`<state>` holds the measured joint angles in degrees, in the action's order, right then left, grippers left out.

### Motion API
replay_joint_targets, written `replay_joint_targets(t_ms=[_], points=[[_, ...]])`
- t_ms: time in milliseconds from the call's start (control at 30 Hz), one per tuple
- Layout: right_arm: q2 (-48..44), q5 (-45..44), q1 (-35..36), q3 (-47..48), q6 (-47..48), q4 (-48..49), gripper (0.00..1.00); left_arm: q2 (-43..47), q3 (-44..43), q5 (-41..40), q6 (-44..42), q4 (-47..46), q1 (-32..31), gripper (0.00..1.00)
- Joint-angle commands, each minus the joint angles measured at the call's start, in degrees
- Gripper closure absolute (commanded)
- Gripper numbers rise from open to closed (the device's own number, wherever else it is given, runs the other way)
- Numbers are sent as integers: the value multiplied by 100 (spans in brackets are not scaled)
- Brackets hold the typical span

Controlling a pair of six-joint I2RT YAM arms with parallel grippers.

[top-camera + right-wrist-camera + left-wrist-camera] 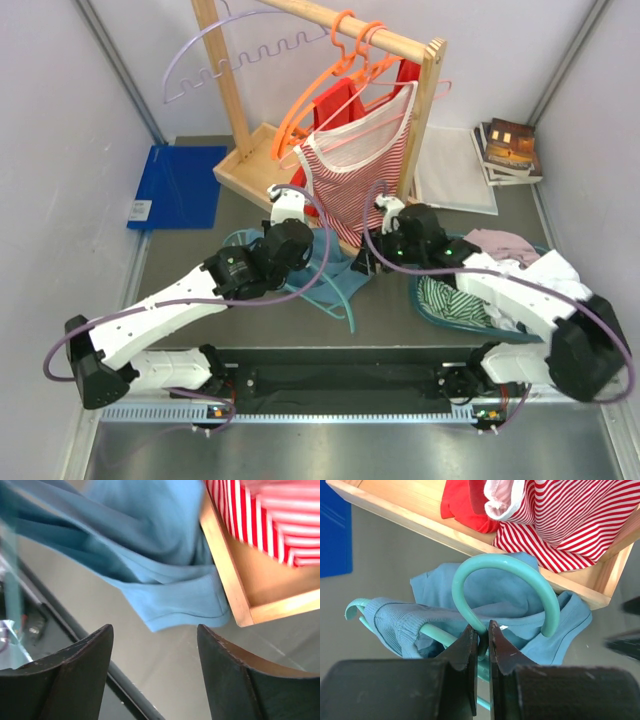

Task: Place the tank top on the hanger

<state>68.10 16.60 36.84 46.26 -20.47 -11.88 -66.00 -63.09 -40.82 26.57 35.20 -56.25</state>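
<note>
1. While clamped on the hanger (505, 562) neck just under its hook, left tool (481, 632) pressed together.
2. Spread, gripping nothing: right tool (155, 635), over tank top (150, 555) hem.
3. Partly on hanger, tank top at middle of tabletop (395, 555).

Place: a robot lab test cell.
Enclosure: plain white walls (60, 120) boxing in my grey table (385, 325).
Mounting: my left arm (150, 320) and right arm (510, 285) on a black rail (340, 385).
Props: small wooden rack (233, 100), laundry basket (420, 300).
</note>
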Motion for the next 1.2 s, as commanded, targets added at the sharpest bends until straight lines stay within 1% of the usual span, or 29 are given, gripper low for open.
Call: replay_joint_targets(t_ms=[0,33,100,400,700,767,800,833,867,900,967,1000,1067,1100,1167], points=[[871,-60,-10,445,-123,19,34,219,42,-155,191,48,9,100],[1090,-69,-19,454,-194,45,35,219,42,-146,191,66,0,100],[1223,-78,33,410,-421,282,35,228,34,-128,191,110,0,100],[1742,-894,244,401,-1134,608,34,140,34,-67,226,92,0,100],[2304,-1624,394,577,-1468,784,34,26,-28,74,252,13,0,100],[2445,-1634,403,621,-1512,827,38,25,-28,65,252,13,9,100],[2489,-1634,420,656,-1513,828,42,25,-28,56,252,31,0,100],[2550,-1634,421,656,-1513,828,52,25,-19,39,252,39,0,100],[2568,-1634,421,665,-1487,810,57,34,-28,13,252,48,0,100],[2586,-1634,429,656,-1478,810,64,34,-19,4,244,57,0,100],[2630,-1634,429,630,-1443,801,71,52,-19,-23,235,57,0,100],[2647,-1634,429,630,-1442,793,78,52,-19,-58,226,57,0,100],[2683,-1616,429,639,-1407,775,84,61,-10,-93,226,48,0,100],[2691,-1599,429,656,-1381,749,91,52,-10,-128,217,31,0,100],[2656,-1572,429,665,-1337,705,98,26,-2,-154,191,-22,0,100]])
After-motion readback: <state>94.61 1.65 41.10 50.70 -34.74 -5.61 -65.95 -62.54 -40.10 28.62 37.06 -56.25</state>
